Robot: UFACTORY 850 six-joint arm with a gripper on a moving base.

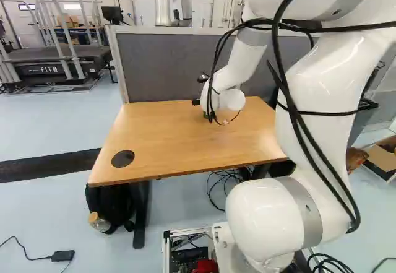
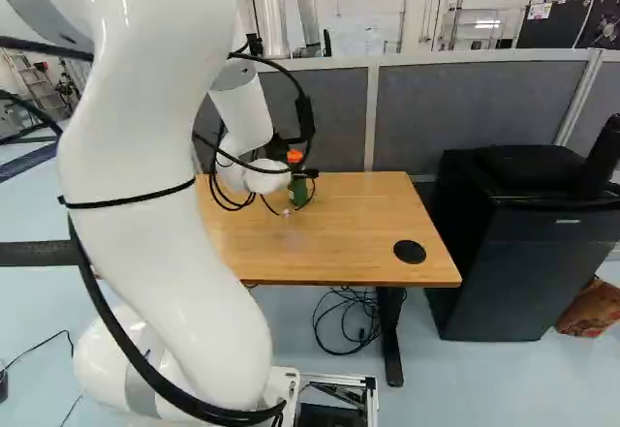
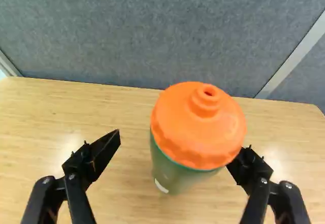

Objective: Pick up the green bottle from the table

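Bottle [image 3: 198,127] stands upright on table [image 3: 122,178]. Hand [image 3: 175,150] wide, astride it, presumably leaving room for its girth before closing.

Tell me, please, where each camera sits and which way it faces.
Left base view: on the base, behind and left of the white arm, facing ahead and down at the table; arm right of middle.
Right base view: behind and right of the arm, facing likewise; arm left of middle.
Wrist view: looks from the wrist along the gripper to the green bottle; two fingers show.
Both base views share the arm and table.
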